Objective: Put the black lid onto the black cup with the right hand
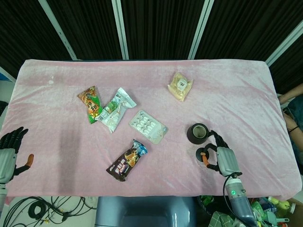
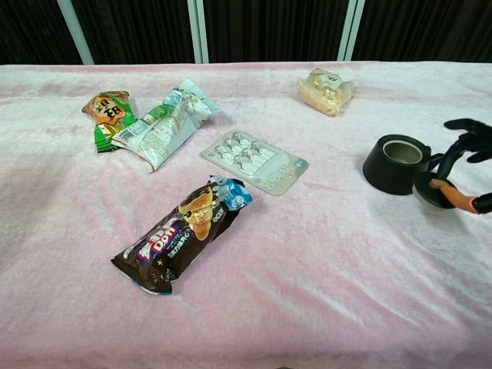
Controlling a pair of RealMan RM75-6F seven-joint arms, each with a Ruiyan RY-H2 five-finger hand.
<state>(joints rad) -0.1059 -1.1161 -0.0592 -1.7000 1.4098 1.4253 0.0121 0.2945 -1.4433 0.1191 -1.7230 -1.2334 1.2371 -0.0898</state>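
Here, low right in the head view, the right hand [image 1: 218, 158] pinches the black lid [image 1: 202, 155] just below the open black cup [image 1: 197, 133], so the lid must travel up-frame and slightly left.

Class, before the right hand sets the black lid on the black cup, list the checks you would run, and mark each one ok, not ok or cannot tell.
1. Black lid held by right hand: ok.
2. Lid lifted off the pink cloth: ok.
3. Black cup upright, mouth open: ok.
4. Lid centred over the cup: not ok, it hangs beside the cup.
5. Lid level: not ok, it looks tilted.
6. Left hand clear of the cup: ok, at the far table edge.
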